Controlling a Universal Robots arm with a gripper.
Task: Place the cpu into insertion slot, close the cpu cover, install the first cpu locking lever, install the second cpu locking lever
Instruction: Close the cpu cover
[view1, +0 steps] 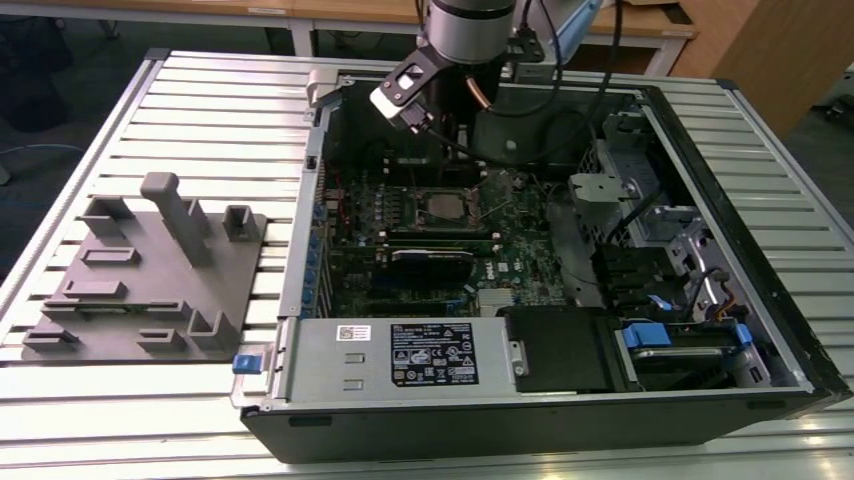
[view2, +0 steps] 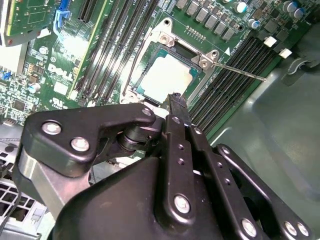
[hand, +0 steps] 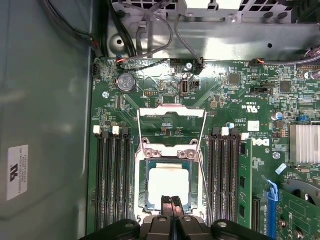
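Silvery-grey cpu (hand: 168, 184) seated in insertion slot (hand: 144, 197), cpu cover (hand: 171, 111) lying swung back open, locking lever (view2: 241, 71) sticking out unlatched; fingers (hand: 166, 203) pressed together, empty, just above cpu's edge; closing of cover and both levers apparently outstanding.

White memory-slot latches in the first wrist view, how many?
4 white latches: two on one side of the cpu, two on the other. More may be hidden.

Matt black metal gripper (hand: 171, 201); just beyond its tips, the cpu (hand: 169, 182) shows a pale satin metal top, on the glossy green motherboard (hand: 220, 102).
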